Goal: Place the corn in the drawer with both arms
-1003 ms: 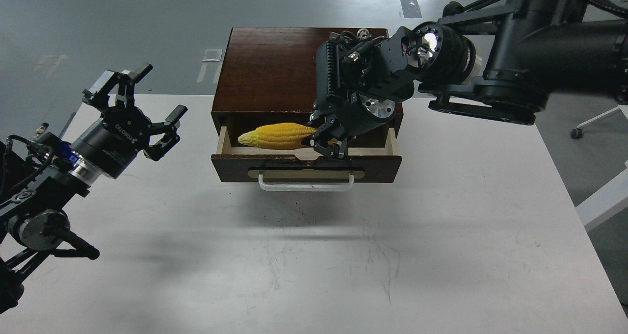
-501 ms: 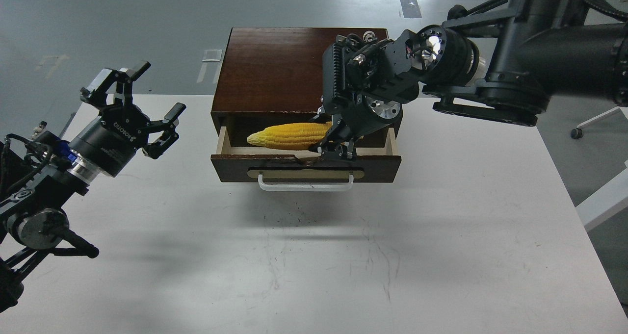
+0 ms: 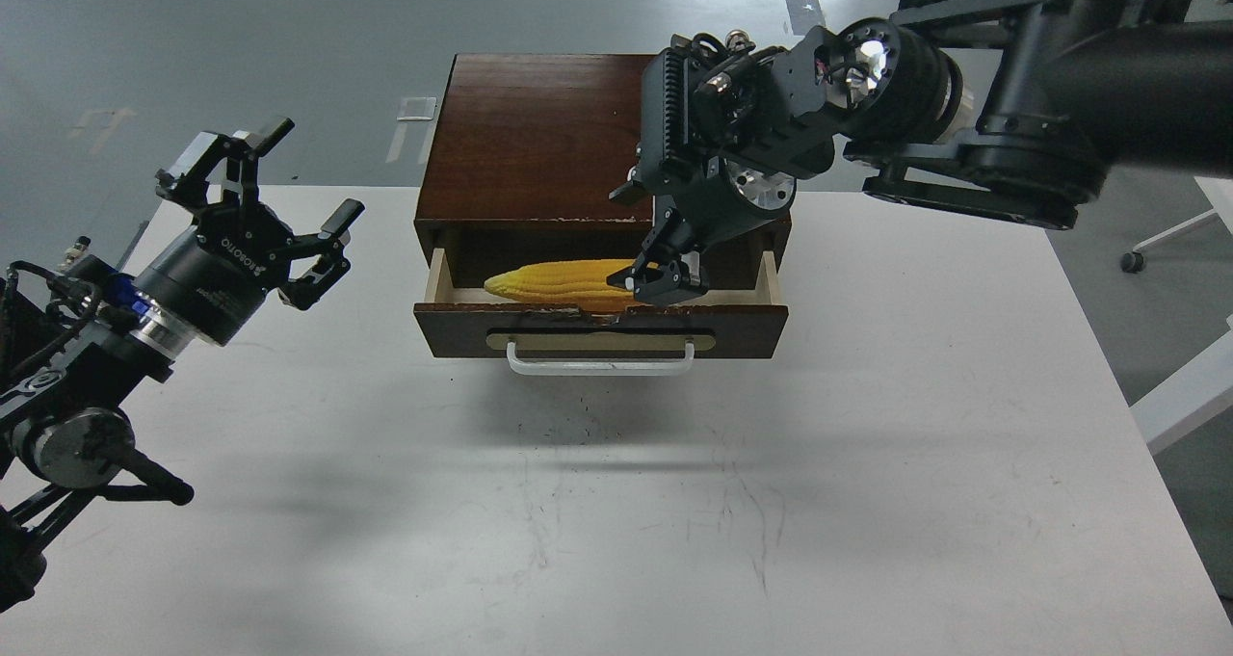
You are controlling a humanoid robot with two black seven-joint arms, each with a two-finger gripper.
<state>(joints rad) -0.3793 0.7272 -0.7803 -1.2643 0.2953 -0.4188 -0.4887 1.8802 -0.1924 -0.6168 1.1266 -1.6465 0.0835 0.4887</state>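
Within the pulled-out drawer: corn (image 3: 557, 282) lies lengthwise on the pale wood floor, pointed end toward the left side, blunt end at the right fingers.
Drawer (image 3: 599, 327): open, white bar handle facing the viewer; part of a dark brown wooden box (image 3: 535, 136) standing on the white surface (image 3: 867, 463).
Right gripper (image 3: 665, 275): lowered into the right half of the drawer, tips just at the corn's blunt end.
Right fingers, state: open; seen dark and spread apart, and contact with the corn is not clear.
Left gripper (image 3: 265, 189): raised over the surface's left edge, well apart from the box, nothing between its fingers.
Left fingers (image 3: 343, 217), state: spread wide, empty.
Corn relative to left fingers: well to their right, inside the drawer.
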